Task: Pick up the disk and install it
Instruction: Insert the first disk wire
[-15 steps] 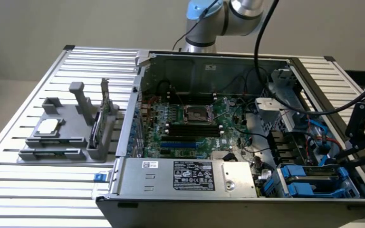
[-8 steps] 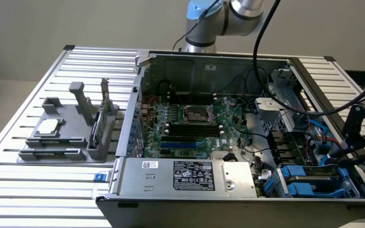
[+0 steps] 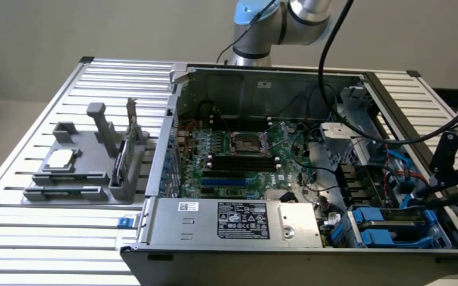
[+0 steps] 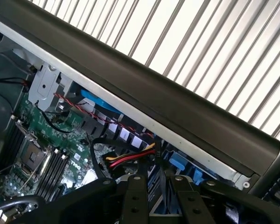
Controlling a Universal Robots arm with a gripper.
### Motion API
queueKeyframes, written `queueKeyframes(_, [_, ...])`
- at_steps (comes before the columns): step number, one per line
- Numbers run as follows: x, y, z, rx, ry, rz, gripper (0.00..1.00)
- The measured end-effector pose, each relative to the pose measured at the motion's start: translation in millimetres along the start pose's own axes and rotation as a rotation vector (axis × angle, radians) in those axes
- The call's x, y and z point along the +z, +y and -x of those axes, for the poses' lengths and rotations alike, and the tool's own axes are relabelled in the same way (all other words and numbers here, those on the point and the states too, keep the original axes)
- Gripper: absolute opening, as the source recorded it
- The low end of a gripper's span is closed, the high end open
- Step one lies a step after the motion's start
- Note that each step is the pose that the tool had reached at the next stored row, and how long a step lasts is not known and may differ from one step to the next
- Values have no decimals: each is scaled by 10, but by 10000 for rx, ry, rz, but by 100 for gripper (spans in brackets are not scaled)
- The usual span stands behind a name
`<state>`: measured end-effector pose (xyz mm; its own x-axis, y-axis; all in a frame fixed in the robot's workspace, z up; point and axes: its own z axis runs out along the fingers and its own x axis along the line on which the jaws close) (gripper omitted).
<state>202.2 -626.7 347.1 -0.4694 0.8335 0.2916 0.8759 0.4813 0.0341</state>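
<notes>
The disk (image 3: 388, 225), silver metal in a blue plastic carrier, lies in the drive bay at the near corner of the open computer case, on the exterior view's right. My black gripper (image 3: 429, 199) reaches down over the case's side wall to the disk's outer end. In the wrist view the gripper (image 4: 159, 200) has its two fingers (image 4: 135, 200) a narrow gap apart, with a silver edge of the disk (image 4: 161, 215) between them. Blue carrier parts (image 4: 177, 163) show just beyond the fingertips.
A grey parts tray (image 3: 70, 179) on the slatted table holds a square chip (image 3: 62, 158) and an upright green card (image 3: 121, 158). Inside the case are the motherboard (image 3: 237, 155), the power supply (image 3: 237, 220) and loose red and yellow cables (image 4: 126, 158). The dark case rim (image 4: 177, 102) runs close by the gripper.
</notes>
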Motion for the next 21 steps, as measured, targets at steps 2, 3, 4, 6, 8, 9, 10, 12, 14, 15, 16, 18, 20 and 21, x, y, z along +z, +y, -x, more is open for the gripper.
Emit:
queueKeyframes(2, [3,-4,5,12,-10,-1,25])
queueKeyframes(3, [3,-4,7,12,-11,-2,25])
queueKeyframes(4, [3,-5,7,13,-11,-2,25])
queueKeyframes(6, [4,-5,7,12,-11,-2,25])
queueKeyframes(8, [6,-6,10,12,-9,-2,25])
queueKeyframes(9, [6,-9,15,12,-6,1,25])
queueKeyframes(10, [5,-13,21,7,-6,22,25])
queueKeyframes(12, [3,-18,30,-12,-4,75,25])
queueKeyframes(14, [0,-27,38,-43,37,160,25])
queueKeyframes(15, [-1,-35,44,-62,68,211,25])
queueKeyframes(16, [-4,-44,51,-82,88,268,25])
queueKeyframes(18, [-9,-64,66,-120,90,378,25])
queueKeyframes(20, [-15,-91,79,-157,71,475,25])
queueKeyframes(21, [-15,-109,79,-172,56,508,25])
